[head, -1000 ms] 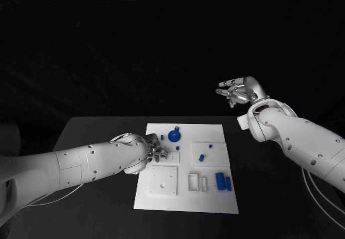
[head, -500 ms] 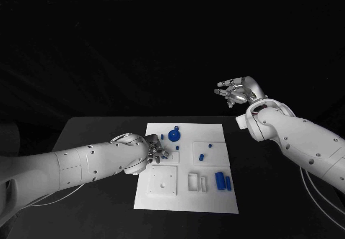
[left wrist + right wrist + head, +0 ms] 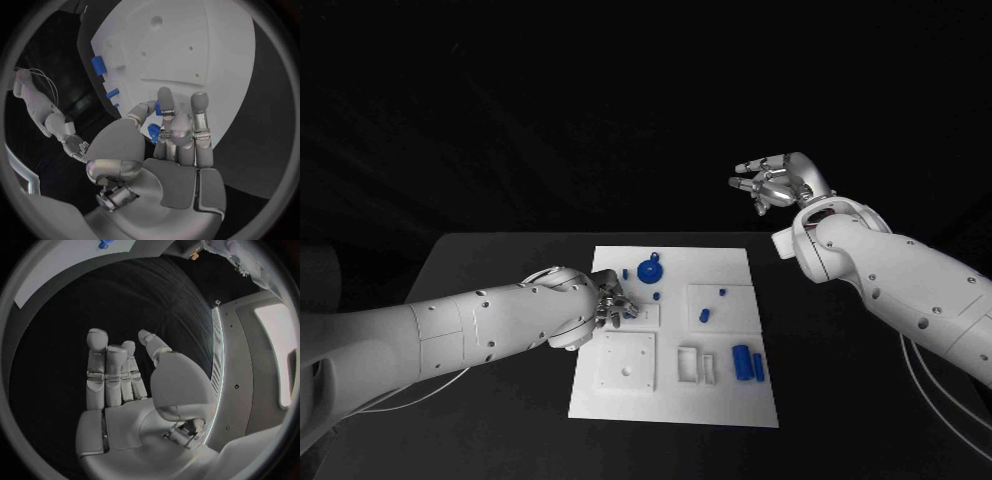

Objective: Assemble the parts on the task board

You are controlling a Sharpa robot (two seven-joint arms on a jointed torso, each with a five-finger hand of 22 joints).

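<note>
The white task board (image 3: 733, 262) lies mid-table. On it are a round blue part (image 3: 649, 271), a small blue peg (image 3: 655, 297), three small blue pieces (image 3: 705, 316) and two blue blocks (image 3: 749, 364). My left hand (image 3: 610, 305) is low over the board's left edge. In the left wrist view its thumb and fingers (image 3: 182, 127) pinch a small blue part (image 3: 154, 132), with the board (image 3: 187, 45) just beyond. My right hand (image 3: 776, 182) hangs high beyond the table's far right corner, fingers apart and holding nothing (image 3: 125, 375).
A raised square white plate (image 3: 626, 362) and white rectangular frames (image 3: 689, 365) sit on the board's near part. Black table (image 3: 502, 270) surrounds the board on both sides. My right forearm (image 3: 891, 280) slants above the table's right edge.
My right hand has drifted very slightly to the left. My left hand stays at the board's left edge with the small part.
</note>
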